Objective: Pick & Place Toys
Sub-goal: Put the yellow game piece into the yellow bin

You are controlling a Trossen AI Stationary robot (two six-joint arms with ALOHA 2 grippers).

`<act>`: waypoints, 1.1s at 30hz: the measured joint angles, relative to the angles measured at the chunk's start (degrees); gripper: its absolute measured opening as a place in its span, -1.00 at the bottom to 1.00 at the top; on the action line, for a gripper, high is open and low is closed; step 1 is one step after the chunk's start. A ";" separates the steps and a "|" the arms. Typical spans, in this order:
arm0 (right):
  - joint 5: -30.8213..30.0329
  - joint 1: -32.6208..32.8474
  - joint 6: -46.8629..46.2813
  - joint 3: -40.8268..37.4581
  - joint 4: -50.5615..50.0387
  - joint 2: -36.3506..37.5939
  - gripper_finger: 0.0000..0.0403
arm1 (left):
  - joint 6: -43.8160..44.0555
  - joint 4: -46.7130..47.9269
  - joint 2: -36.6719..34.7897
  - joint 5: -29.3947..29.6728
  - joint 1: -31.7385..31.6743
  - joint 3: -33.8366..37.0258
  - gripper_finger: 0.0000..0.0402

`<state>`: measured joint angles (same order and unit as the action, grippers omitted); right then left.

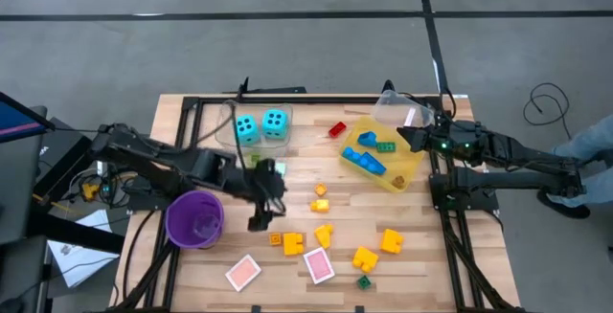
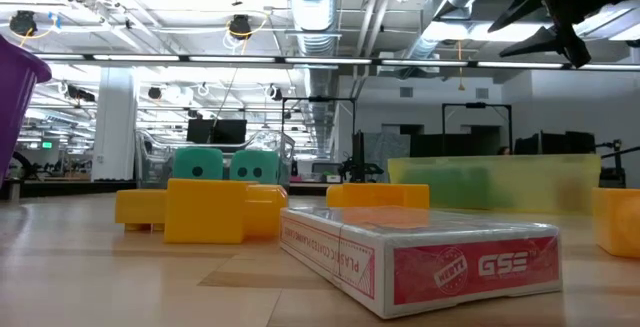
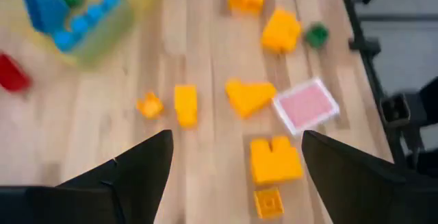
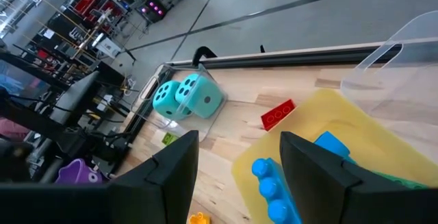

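From above, my left gripper [image 1: 262, 201] hangs unclenched and empty over mid-table, the purple cup [image 1: 195, 219] at its 8 o'clock and the scattered yellow bricks [image 1: 323, 234] at its 4 o'clock; I judge it is lining up on one. My right gripper [image 1: 410, 137] is poised over the yellow bin [image 1: 407, 173], which holds blue bricks [image 1: 364, 161], fingers spread, nothing held. The two cyan dice [image 1: 261, 126] sit at the table's 11 o'clock. At table height, a boxed card deck [image 2: 420, 252] lies nearest, a yellow brick [image 2: 206, 210] at its 10 o'clock. My left wrist camera confirms parted fingers above a pink card [image 3: 306, 105] and orange-yellow bricks [image 3: 274, 159]. My right wrist camera shows open fingers, with a red brick [image 4: 277, 114] between dice [image 4: 187, 96] and bin [image 4: 342, 121].
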<state>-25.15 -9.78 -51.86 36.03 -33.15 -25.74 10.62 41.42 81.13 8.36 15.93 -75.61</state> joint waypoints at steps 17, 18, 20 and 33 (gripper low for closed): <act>1.29 0.00 -0.17 0.00 0.00 -0.07 -0.02 | 13.88 -22.14 0.02 2.15 9.10 28.11 0.61; 1.31 0.00 -0.20 0.00 0.00 -0.07 -0.02 | 13.82 -22.70 0.02 1.82 9.17 28.93 0.61; 1.31 0.00 -0.20 0.00 -0.02 -0.07 -0.02 | 13.66 -24.28 0.02 1.65 9.17 30.29 0.61; 1.31 0.00 -0.20 0.00 -0.22 -0.07 -0.02 | 11.90 -29.81 8.09 -3.85 9.29 29.70 0.61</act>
<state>-23.83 -9.78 -52.06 36.03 -33.37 -25.80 22.52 11.61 89.22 4.51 25.22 -45.91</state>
